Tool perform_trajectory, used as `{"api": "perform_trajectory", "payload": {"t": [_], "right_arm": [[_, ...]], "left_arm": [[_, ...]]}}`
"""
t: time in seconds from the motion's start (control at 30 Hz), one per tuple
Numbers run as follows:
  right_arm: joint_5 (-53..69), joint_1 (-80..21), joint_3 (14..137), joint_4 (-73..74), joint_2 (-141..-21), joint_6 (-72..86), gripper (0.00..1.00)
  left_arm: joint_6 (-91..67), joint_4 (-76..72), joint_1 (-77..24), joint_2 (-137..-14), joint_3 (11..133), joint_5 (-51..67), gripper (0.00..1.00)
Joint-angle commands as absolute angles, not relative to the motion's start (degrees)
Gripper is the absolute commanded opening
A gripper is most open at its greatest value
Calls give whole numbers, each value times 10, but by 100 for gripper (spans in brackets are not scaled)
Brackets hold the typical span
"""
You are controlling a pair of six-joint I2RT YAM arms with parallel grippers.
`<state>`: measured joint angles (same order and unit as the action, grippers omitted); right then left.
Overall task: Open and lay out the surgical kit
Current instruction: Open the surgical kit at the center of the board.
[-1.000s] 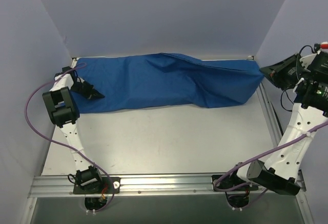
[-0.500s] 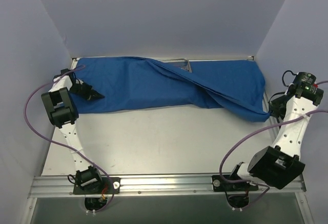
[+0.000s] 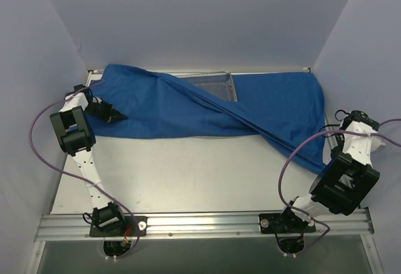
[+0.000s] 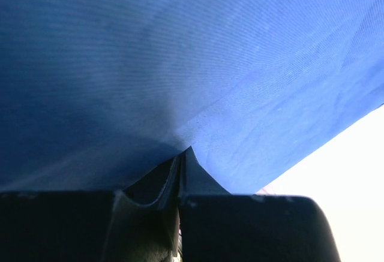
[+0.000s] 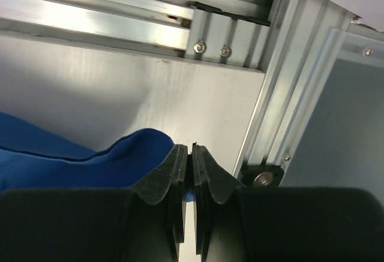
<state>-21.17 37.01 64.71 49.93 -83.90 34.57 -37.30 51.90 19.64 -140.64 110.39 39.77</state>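
While left jaws clamp cloth wrap [image 4: 192, 64] | right jaws too — seemingly its corner | tray [image 3: 216, 86] only overhead

Near half of the table [image 3: 188, 173] is open, from front rail [image 3: 200, 224] to cloth hem. Blue cloth [image 3: 169, 108] blankets the far strip, left edge to right edge. Mesh tray [image 3: 216, 86] sits exposed at far edge. Walls [image 3: 188, 17] box in three sides. Purple cable [image 3: 284, 168] loops over the right front corner.
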Motion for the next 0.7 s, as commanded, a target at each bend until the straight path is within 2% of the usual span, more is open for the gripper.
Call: {"api": "perform_trajectory", "payload": {"t": [0.0,0.03,0.1,0.13,0.17,0.27,0.33,0.37,0.47,0.53,0.63,0.67], "right_arm": [[-294,386,618,488,-835,323,0],[-293,385,614,486,-850,324,0],[-272,382,620,492,-860,317,16],[-250,375,633,495,-859,304,24],[-250,363,640,504,-854,303,39],[-224,300,679,526,-827,291,58],[-168,238,715,524,-805,281,64],[-152,211,760,521,-803,290,72],[-67,113,857,491,-838,294,81],[-29,30,900,447,-891,301,86],[25,-36,978,424,-967,356,91],[22,-70,989,403,-977,380,97]], "left_arm": [[-348,487,204,-1444,1071,272,3],[-348,485,204,-1440,1067,272,4],[-348,484,205,-1432,1061,269,6],[-350,483,206,-1421,1051,267,11],[-352,483,206,-1412,1046,265,13],[-359,474,209,-1383,1026,258,24],[-360,475,212,-1363,1018,251,29],[-361,476,212,-1358,1015,249,34],[-363,480,213,-1334,1006,243,42],[-366,474,211,-1318,998,248,44],[-367,475,208,-1296,991,250,47],[-366,475,204,-1289,988,252,48]]}}
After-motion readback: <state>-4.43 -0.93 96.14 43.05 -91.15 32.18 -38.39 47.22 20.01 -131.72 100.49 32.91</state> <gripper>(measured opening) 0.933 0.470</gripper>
